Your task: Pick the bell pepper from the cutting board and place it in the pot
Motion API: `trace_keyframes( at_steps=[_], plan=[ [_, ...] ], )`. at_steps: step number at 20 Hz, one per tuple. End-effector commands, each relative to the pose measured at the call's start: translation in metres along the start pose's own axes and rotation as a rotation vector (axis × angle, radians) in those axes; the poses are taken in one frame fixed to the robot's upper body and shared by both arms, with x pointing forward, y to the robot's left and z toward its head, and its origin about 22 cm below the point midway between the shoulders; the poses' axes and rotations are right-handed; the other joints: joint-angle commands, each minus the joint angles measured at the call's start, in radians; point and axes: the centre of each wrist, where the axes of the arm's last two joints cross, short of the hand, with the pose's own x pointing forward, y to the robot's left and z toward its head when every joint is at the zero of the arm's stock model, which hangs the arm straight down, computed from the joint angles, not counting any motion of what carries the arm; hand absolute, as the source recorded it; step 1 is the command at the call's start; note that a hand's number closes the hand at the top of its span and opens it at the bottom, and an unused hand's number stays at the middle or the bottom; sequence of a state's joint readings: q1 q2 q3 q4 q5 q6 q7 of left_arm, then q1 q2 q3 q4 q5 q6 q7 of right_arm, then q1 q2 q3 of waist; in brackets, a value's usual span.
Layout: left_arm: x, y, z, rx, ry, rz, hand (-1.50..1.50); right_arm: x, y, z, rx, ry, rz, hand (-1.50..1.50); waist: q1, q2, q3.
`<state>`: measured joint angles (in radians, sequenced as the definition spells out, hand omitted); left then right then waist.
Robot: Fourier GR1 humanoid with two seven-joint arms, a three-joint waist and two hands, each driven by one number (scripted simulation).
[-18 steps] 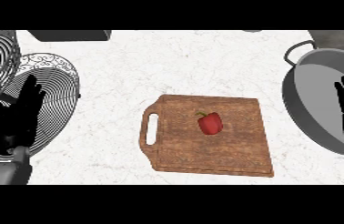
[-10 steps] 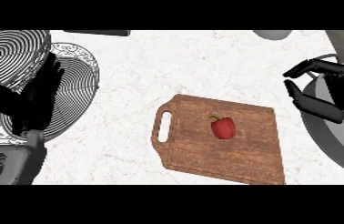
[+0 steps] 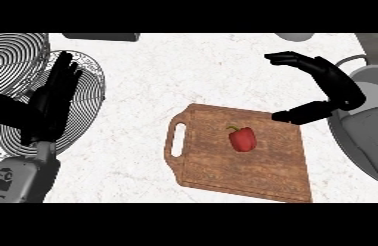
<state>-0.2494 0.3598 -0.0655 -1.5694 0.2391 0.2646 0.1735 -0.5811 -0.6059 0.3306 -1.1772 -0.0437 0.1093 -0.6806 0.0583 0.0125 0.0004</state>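
Lying on the cutting board (image 3: 244, 155), the bell pepper (image 3: 243, 139) sits untouched — right robot hand (image 3: 325, 85) released beside it, left robot hand (image 3: 55, 97) released too.

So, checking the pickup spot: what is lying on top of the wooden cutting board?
Only a red bell pepper lies on the brown wooden cutting board, near its middle. The black right hand covers the board's far right corner.

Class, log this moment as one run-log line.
right hand: open, beside cutting board | bell pepper: on board, untouched | left hand: open, resting
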Motion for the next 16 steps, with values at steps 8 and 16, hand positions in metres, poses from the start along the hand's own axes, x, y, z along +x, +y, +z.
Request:
trace_keyframes(
  at_steps=[8, 16],
  plan=[
    [-0.002, 0.011, 0.01, 0.041, 0.017, -0.005, 0.0, 0.042, 0.005, -0.061, 0.558, 0.101, 0.226, -1.5, -0.042, -0.019, -0.003],
    [-0.013, 0.01, 0.018, 0.034, 0.013, 0.006, 0.0, 0.072, 0.053, -0.075, 0.856, 0.223, 0.454, -1.5, -0.056, -0.017, -0.002]
  ],
)
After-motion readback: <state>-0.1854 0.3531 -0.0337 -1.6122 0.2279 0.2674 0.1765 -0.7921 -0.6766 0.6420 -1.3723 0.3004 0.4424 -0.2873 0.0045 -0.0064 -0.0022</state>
